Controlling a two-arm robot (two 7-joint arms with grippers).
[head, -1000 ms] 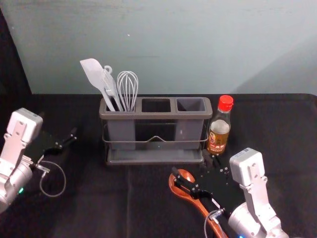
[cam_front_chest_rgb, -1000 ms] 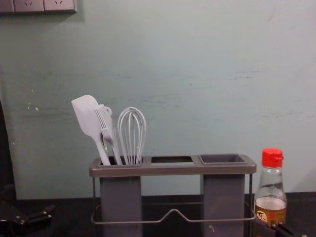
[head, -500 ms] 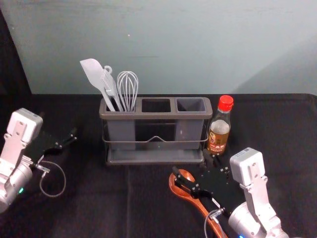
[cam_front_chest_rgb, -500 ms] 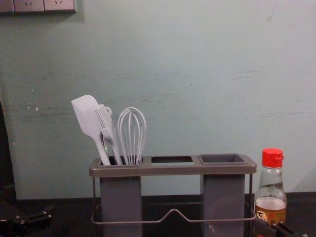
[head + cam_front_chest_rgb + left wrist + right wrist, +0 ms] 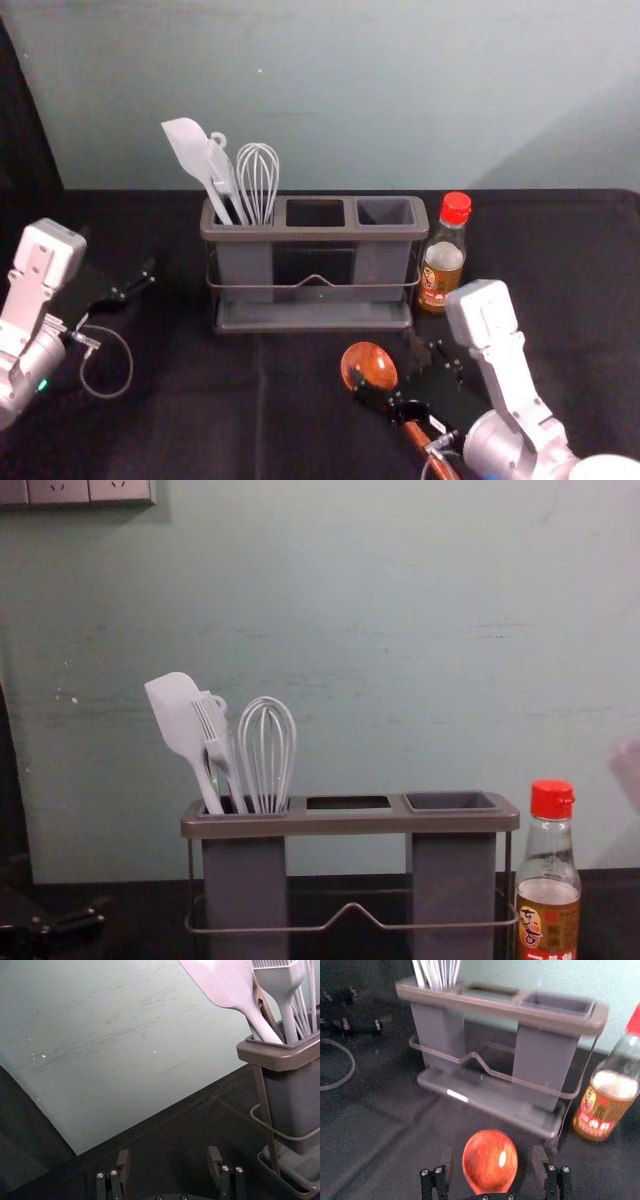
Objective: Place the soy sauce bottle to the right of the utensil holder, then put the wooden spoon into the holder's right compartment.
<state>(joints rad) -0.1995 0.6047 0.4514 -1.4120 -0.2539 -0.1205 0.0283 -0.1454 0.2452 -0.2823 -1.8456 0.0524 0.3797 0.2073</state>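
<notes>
Item 1: soy sauce bottle (image 5: pixel 441 268), upright, right of centre, beside utensil holder (image 5: pixel 310 235); placement apparently done. Item 2: wooden spoon (image 5: pixel 368 362), lower right; insertion outstanding. Right gripper (image 5: pixel 492 1156), lower right: spread wide astride item 2. Left gripper (image 5: pixel 169 1152), left edge: parked, wide.

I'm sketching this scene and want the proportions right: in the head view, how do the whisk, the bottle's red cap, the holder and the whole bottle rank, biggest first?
1. Holder
2. Bottle, cap included
3. Whisk, the part showing above the holder
4. Red cap
</notes>
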